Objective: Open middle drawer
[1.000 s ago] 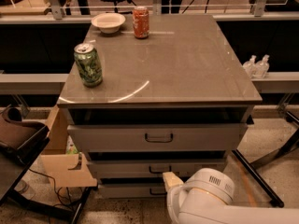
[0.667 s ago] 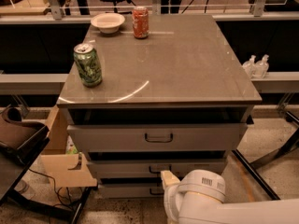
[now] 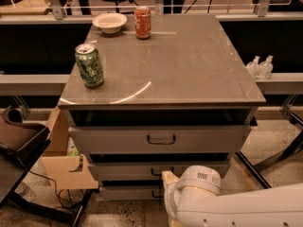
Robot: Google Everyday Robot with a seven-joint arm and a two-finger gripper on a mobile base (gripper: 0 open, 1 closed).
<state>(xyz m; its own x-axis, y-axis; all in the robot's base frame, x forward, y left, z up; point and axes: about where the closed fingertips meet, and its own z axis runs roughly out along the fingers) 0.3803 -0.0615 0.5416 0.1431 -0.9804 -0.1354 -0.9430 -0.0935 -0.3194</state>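
Observation:
The grey cabinet has three drawers. The middle drawer [image 3: 123, 168] is the shallow second one, and its small dark handle [image 3: 159, 172] shows at centre. It looks level with the lowest drawer [image 3: 128, 192] below it. The taller top drawer [image 3: 161, 139] sits above. My gripper [image 3: 168, 178] is low in front of the cabinet, right beside the middle drawer's handle on its right. My white wrist [image 3: 199, 183] hides most of it and the right part of the lower two drawers.
On the cabinet top stand a green can [image 3: 89, 65], a red can [image 3: 142, 22] and a white bowl [image 3: 110, 21]. A cardboard box [image 3: 64, 167] and a dark chair [image 3: 19, 138] stand at left. Two clear bottles [image 3: 260, 66] sit on a ledge at right.
My arm has moved left and slightly down, bringing the gripper closer to the middle drawer's handle. The drawers have not moved.

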